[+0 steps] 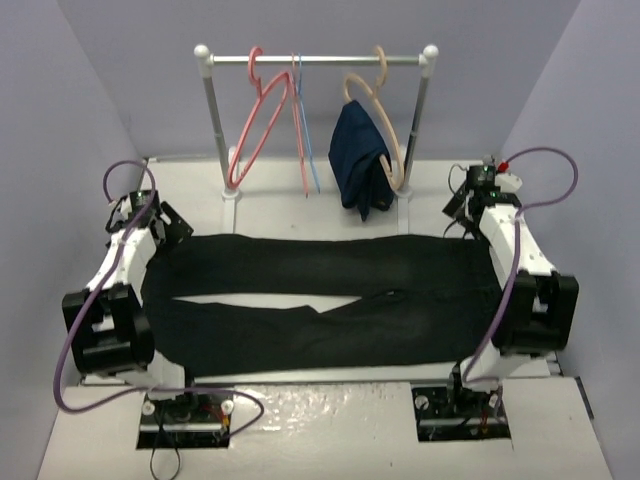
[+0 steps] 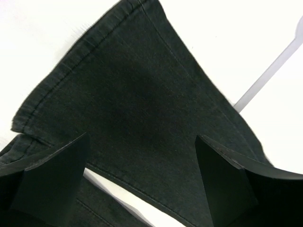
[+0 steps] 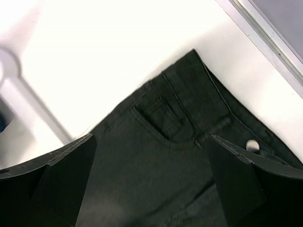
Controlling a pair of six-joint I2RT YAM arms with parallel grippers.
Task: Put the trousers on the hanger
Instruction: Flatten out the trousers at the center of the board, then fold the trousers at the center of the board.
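Note:
The black trousers (image 1: 320, 300) lie flat across the table, waist to the right and both leg hems to the left. The salmon-pink hanger (image 1: 262, 118) hangs bare at the left of the rail (image 1: 315, 60). My left gripper (image 1: 163, 226) hovers at the far left corner of the trousers. In its wrist view the left gripper (image 2: 142, 177) is open above the hem of a trouser leg (image 2: 137, 94), gripping nothing. My right gripper (image 1: 463, 206) is at the far right corner. Seen from the wrist, the right gripper (image 3: 151, 175) is open over the waistband (image 3: 189, 94) and its button (image 3: 253, 145).
A thin light-blue hanger (image 1: 306, 130) hangs beside the pink one. A tan hanger (image 1: 380, 110) on the right of the rail carries a navy garment (image 1: 362, 165). The rail's posts (image 1: 222, 130) stand at the back of the table. Purple walls close in both sides.

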